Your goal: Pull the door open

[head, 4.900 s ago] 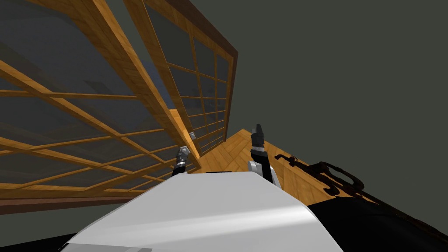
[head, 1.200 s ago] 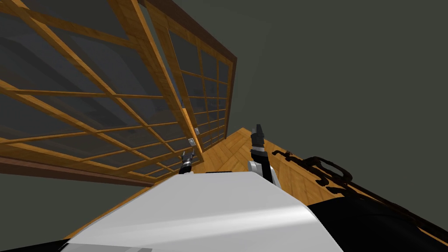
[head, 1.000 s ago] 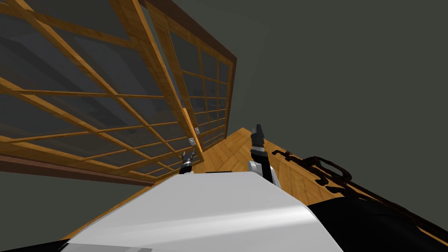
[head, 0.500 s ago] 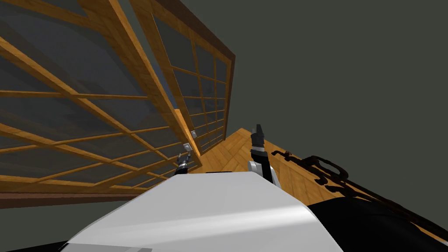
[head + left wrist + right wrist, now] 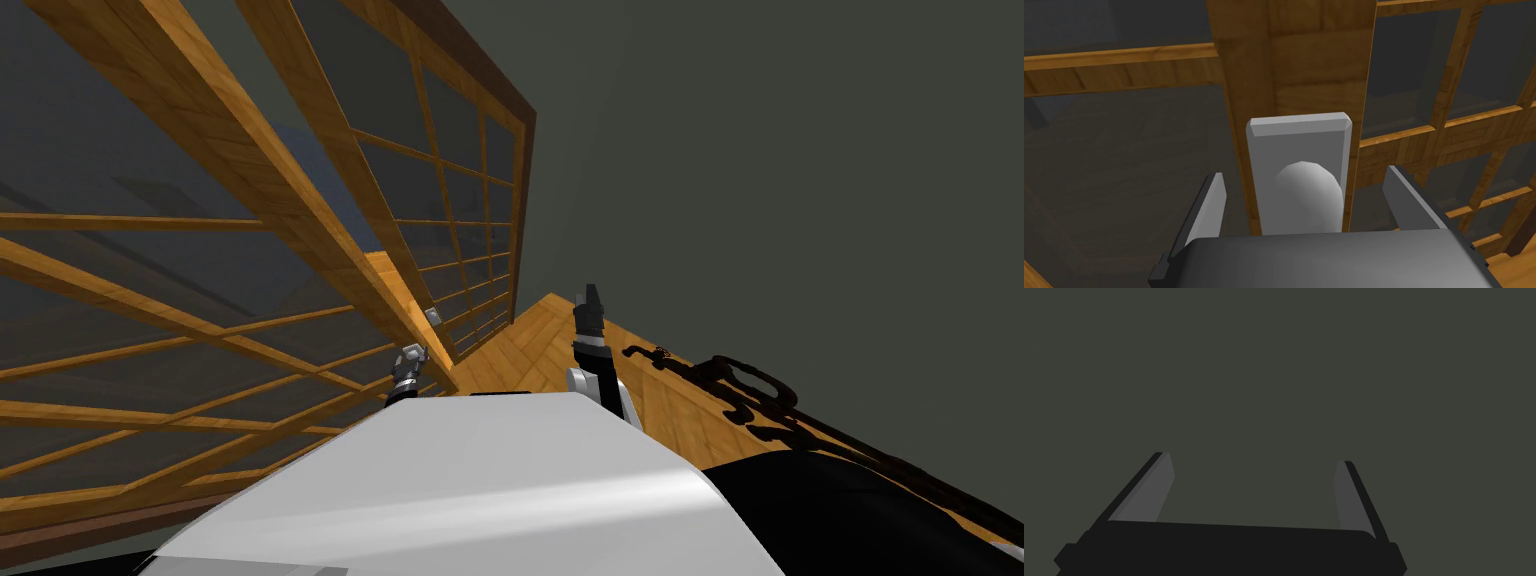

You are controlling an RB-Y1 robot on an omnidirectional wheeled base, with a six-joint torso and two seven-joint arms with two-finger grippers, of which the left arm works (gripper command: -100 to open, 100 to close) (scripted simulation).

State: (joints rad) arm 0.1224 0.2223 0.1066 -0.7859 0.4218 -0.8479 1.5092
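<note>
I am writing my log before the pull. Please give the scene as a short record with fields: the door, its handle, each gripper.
door: wooden frame with dark glass panes
knob: grey, round, on a grey plate fixed to the door's wooden stile
left gripper: open, one finger on each side of the knob, not pressing it
right gripper: open, raised ahead of the chest, away from the door
grasp: not yet made

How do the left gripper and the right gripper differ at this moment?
The left gripper is at the door and straddles the grey knob without touching it; the right gripper has nothing between its fingers. In the head view the left is low beside the door, the right raised away from it. Both are open.
</note>
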